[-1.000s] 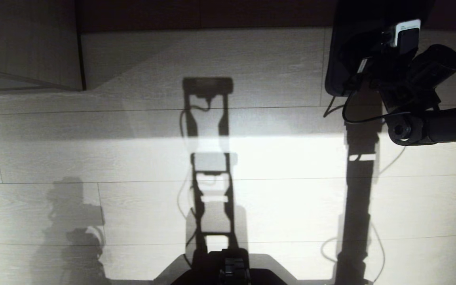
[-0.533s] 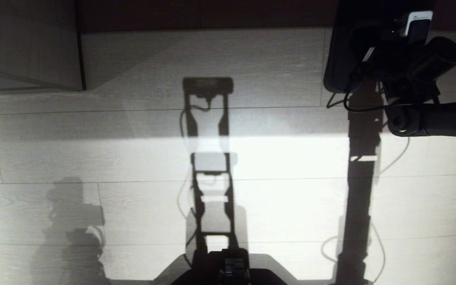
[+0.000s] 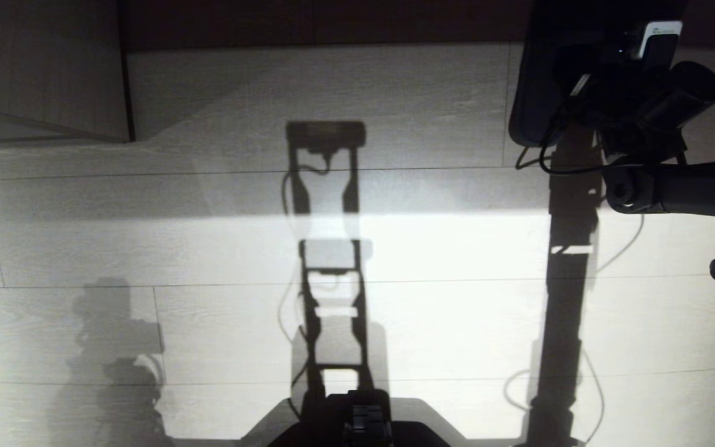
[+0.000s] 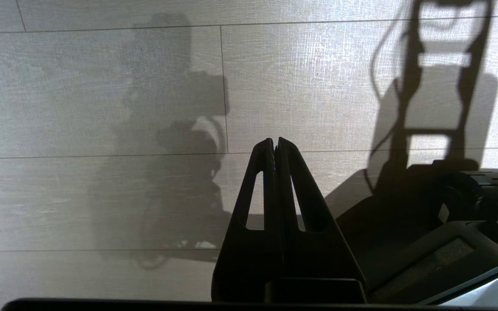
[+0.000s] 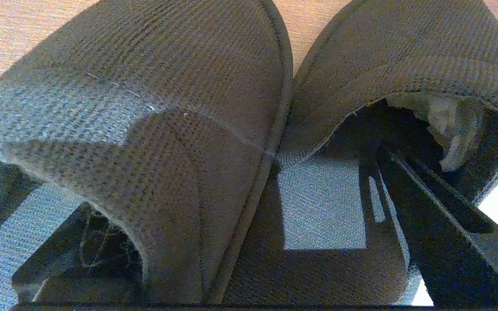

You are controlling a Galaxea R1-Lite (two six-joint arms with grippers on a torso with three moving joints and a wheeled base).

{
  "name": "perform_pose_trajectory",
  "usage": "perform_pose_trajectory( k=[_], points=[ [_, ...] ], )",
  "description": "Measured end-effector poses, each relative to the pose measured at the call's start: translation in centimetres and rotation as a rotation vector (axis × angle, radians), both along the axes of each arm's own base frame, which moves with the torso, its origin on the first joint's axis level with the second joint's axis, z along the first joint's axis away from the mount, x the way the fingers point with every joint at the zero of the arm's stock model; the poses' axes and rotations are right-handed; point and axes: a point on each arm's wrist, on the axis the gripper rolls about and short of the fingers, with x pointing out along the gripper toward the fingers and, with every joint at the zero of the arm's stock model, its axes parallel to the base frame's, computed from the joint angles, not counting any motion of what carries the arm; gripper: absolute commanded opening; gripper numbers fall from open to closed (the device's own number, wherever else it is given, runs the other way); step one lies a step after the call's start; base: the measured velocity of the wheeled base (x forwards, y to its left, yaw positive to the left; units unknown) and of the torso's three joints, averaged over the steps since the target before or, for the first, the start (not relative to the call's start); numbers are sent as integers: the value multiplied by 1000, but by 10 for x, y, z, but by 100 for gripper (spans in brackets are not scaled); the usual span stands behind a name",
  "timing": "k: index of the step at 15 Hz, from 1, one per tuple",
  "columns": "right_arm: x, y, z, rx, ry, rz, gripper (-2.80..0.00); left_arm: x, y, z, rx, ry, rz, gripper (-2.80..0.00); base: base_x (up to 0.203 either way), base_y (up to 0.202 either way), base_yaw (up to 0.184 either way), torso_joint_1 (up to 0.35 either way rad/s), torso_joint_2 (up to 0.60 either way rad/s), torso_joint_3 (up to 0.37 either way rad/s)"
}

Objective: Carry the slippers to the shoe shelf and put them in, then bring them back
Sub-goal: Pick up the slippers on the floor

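A: What was hard to make out?
B: In the head view the right jaws (image 3: 571,68) were buried in a black mass at the upper right; the slippers (image 3: 534,93) showed only as a dark slab cut off by the frame's top edge. The white label on the wrist camera (image 3: 658,34) was too small to read.

A: And up close?
B: In the right wrist view the slippers (image 5: 197,129) lay side by side, touching, their toes pointing away from the jaws. One finger (image 5: 430,216) reached into the open back of one slipper; the other finger was hidden in the dark mouth of the other slipper. The jaws stood wide, spread across the pair; whether they gripped I could not tell.

A: The arm's pose?
B: The right arm (image 3: 680,186) came in level from the right edge, wrist bent towards the slippers. The left jaws (image 4: 275,144) were pressed together, empty, above the floor (image 4: 80,86).

A: Any writing?
B: None legible.
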Motion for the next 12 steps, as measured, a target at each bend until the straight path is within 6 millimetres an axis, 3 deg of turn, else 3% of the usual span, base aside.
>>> perform_pose_trajectory(
  k=[8,12],
  points=[
    [-1,0,2,15,-3,11,0,0,0,0,0,-1,0,-280,0,0,0,0,0,0],
    [-11,0,13,25,-10,11,0,0,0,0,0,0,0,-280,0,0,0,0,0,0]
  ],
)
